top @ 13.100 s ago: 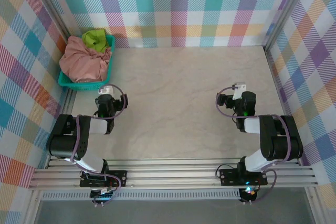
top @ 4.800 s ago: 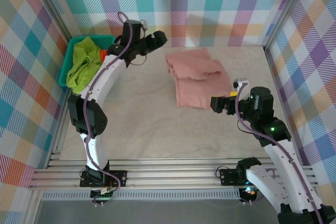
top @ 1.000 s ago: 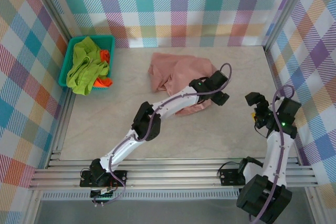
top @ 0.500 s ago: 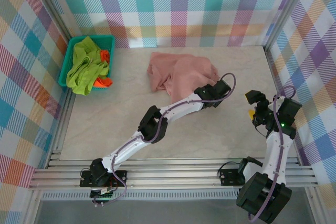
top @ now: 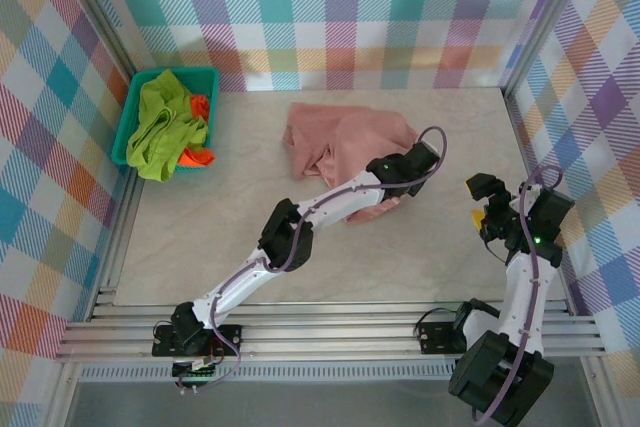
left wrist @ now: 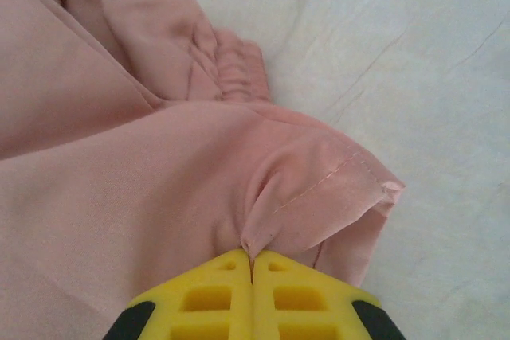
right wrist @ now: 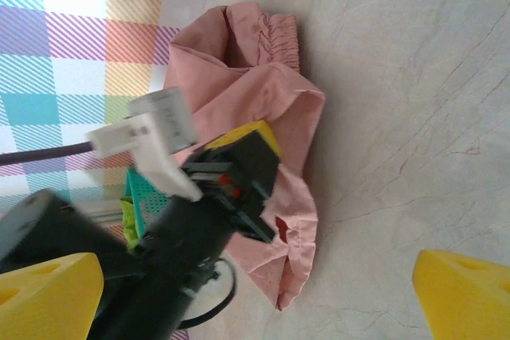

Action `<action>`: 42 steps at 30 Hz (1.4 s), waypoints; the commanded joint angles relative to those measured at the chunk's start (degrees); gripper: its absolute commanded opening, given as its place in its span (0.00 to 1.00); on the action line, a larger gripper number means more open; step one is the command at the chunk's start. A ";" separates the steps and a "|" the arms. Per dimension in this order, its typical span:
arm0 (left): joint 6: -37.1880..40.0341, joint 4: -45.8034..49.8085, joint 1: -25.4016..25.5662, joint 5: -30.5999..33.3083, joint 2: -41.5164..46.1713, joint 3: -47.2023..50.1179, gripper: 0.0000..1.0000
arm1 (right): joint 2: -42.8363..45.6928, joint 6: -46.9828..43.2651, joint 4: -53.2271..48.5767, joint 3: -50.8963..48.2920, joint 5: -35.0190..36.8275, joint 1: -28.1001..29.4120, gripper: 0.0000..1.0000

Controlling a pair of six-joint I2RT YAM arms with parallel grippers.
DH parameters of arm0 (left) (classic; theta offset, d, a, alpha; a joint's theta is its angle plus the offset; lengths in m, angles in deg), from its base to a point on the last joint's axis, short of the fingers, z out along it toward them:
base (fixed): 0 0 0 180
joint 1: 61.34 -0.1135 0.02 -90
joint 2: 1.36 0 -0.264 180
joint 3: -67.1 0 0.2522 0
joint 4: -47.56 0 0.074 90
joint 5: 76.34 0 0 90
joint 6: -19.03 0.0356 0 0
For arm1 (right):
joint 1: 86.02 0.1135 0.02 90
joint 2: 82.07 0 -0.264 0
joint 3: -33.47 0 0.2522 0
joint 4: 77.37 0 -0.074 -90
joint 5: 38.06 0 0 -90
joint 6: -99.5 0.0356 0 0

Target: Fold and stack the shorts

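So my left claw (left wrist: 252,264) is clamped on the pink shorts (left wrist: 119,197), right claw (top: 484,204) spread apart nearby; in the basket (top: 206,75), green shorts (top: 158,127) mostly bury the orange shorts (top: 199,155).

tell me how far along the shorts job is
Early. Done: the pink shorts lie on the table, crumpled. In hand: the left hand is shut on their hem corner. Left: folding them, then the green shorts and orange shorts in the basket.
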 commanded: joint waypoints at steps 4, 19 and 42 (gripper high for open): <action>-2.45 2.56 -1.40 -4.44 15.62 -0.71 0.00 | 0.87 0.02 1.23 -0.19 -1.83 -0.13 0.99; -9.65 -18.16 -21.50 -21.76 65.70 63.97 0.03 | -0.47 -4.42 0.42 2.89 -2.20 6.11 0.99; -23.41 -12.24 -30.24 -24.91 76.76 84.81 0.85 | -14.85 -19.20 -5.77 13.25 22.89 34.87 1.00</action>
